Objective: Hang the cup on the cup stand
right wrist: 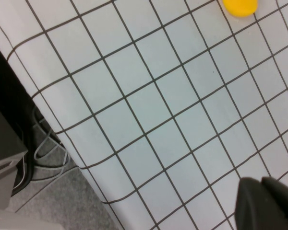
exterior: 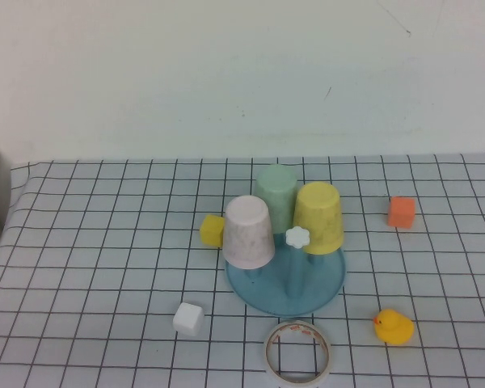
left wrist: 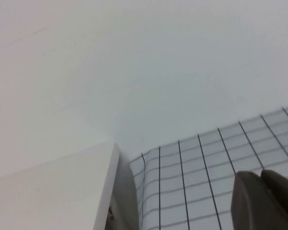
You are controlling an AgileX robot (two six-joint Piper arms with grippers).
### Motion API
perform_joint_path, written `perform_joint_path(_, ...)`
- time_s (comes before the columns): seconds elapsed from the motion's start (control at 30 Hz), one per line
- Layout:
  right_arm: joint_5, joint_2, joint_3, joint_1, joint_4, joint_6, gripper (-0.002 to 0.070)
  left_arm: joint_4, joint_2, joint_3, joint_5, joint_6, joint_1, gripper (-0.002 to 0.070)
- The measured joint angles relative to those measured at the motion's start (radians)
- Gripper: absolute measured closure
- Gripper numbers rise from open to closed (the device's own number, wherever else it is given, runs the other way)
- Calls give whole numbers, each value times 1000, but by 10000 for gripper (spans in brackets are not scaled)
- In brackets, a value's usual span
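Observation:
The pale pink cup [exterior: 248, 231] sits upside down on a peg at the front left of the light blue cup stand [exterior: 323, 279]. A mint-green cup [exterior: 276, 194] and a yellow cup [exterior: 319, 217] sit upside down on other pegs. One peg stands bare with its white flower knob [exterior: 297, 237] showing. Neither arm appears in the high view. My left gripper [left wrist: 260, 175] is shut on nothing above the checked cloth and points toward the table's far left corner. My right gripper [right wrist: 262, 182] is shut on nothing over the cloth near a table edge.
Around the stand lie a yellow block [exterior: 212, 229], an orange block [exterior: 401, 212], a white block [exterior: 188, 318], a tape roll [exterior: 299, 352] and a yellow duck [exterior: 393, 326]. A white panel [left wrist: 53, 191] borders the table's left side. Cables [right wrist: 48, 153] lie on the floor beyond the edge.

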Motion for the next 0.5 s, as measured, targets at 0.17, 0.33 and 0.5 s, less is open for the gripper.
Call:
perform_joint_path(0.17,0,0,0,0,0,0,678,750,-44,26,3,-785,33,675)
perform_joint_path(0.33,0,0,0,0,0,0,678,1467,-102,37,301,-1657,131,675)
perform_joint_path(0.5,0,-2,-3,0,0,0,678,1536,-105,35,470,-1806,141,675)
